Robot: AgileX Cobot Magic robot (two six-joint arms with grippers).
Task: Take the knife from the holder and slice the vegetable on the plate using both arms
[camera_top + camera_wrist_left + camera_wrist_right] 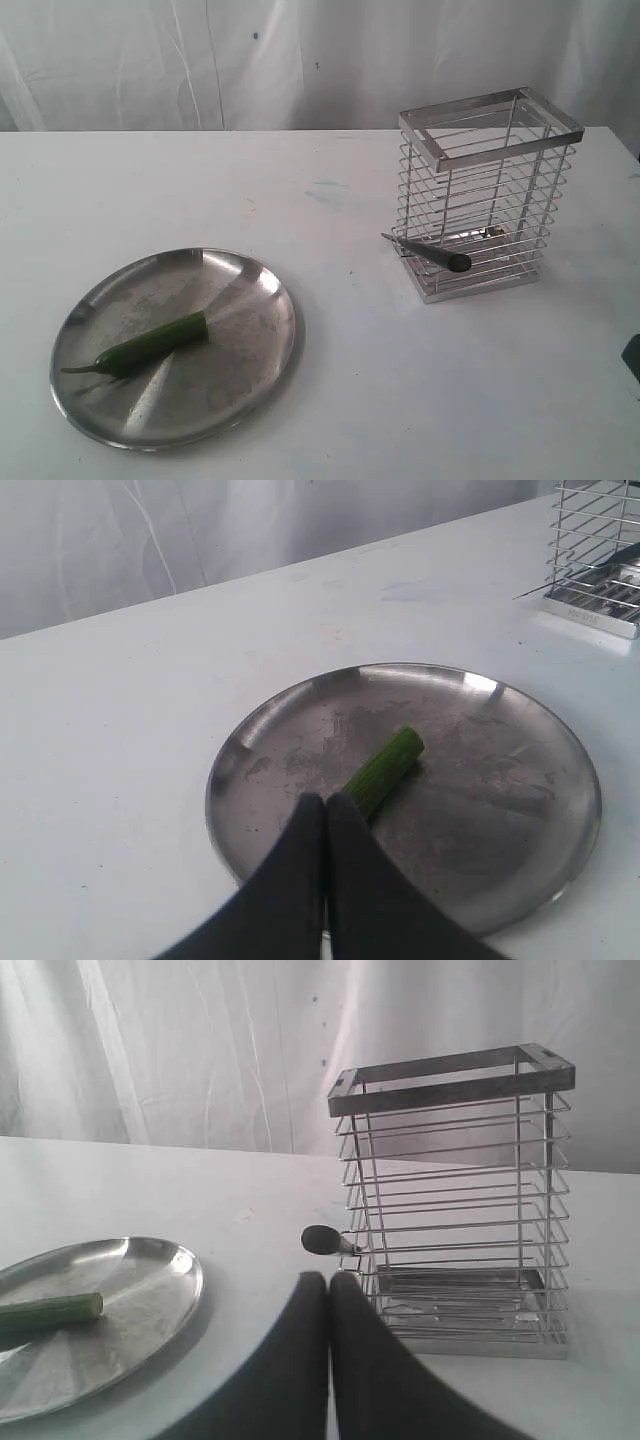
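Fingers [300,865] of left gripper [326,802] and right gripper [328,1280] press together, empty — the knife [428,252] pokes untaken through the holder [510,145], vegetable [150,345] ready for slicing on the plate [240,300].

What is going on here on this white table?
Nothing is being handled yet. The black left gripper is shut and empty, pointing toward the round dull-silver steel plate where the slender green chili pepper lies. The black right gripper, also shut and empty, faces the tall silver wire basket. The slim knife with a black handle rests low in that basket, poking out through its wires.
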